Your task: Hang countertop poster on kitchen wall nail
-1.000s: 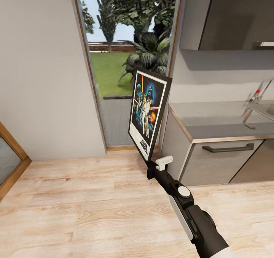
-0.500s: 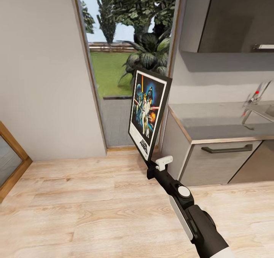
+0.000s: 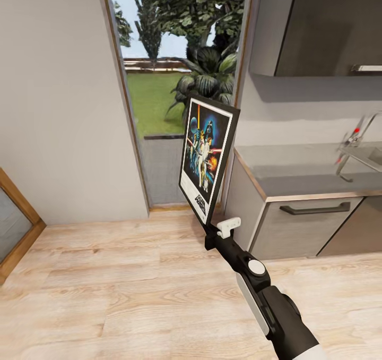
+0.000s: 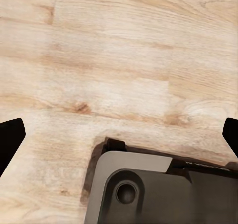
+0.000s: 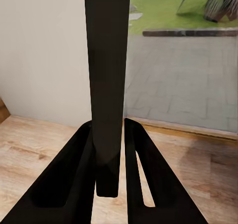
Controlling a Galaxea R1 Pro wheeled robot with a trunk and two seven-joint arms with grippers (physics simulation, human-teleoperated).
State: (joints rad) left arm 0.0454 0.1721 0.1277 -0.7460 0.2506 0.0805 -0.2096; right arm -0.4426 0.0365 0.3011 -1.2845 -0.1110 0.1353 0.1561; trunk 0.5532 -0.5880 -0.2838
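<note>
Right arm reaches from lower right toward frame centre; right gripper [image 3: 212, 231] is clamped on the lower edge of the poster [image 3: 208, 155], held upright mid-frame before the glass door [image 3: 178, 84]. Left gripper [image 4: 119, 135] fingers are spread wide over the wood floor [image 3: 106, 285]. The kitchen countertop [image 3: 307, 171] sits centre right.

No lettering reads clearly — the poster [image 3: 208, 158] shows only blurred black marks.
</note>
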